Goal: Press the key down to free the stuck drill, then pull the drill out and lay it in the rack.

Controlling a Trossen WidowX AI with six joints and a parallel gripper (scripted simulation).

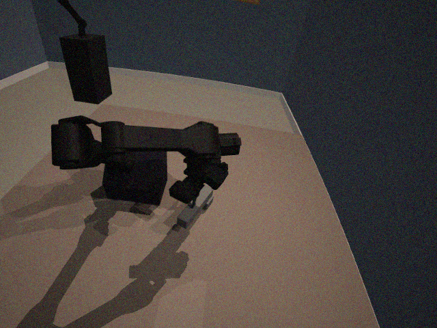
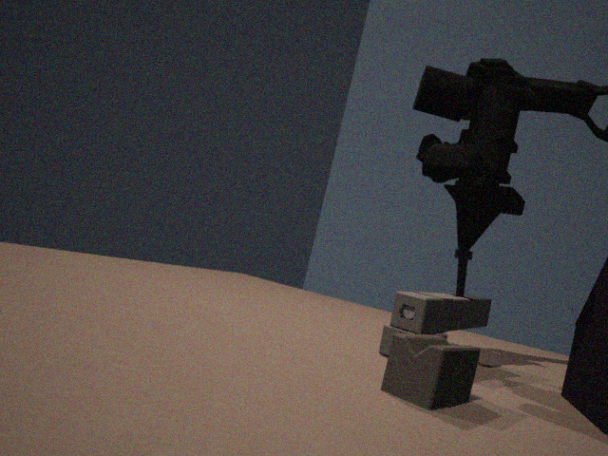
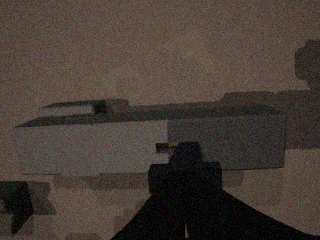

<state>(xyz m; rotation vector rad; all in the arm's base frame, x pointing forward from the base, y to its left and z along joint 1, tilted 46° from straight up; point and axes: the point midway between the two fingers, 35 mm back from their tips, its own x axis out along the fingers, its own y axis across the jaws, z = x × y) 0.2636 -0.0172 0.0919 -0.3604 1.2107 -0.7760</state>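
Grey box-shaped block (image 2: 439,312) sits beside grey notched rack (image 2: 429,375) on tan table (image 2: 196,368). Black gripper (image 2: 460,289), fingers pressed together, empty, tips at key's top. Key-press step in hand. Drill indistinct. Next: push straight down.

Closed fingers at key's head, above grey block (image 3: 87,147), dim tabletop (image 3: 160,27)

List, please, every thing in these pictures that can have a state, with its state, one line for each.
Pincer: shut, holding nothing, pointing down, tip at the top of the key standing up from the grey housing.
Grey housing: level, beside the notched block, slot on its end face.
Notched grey block: upright on the table, nothing in its notch.
Drill: cannot be told apart.
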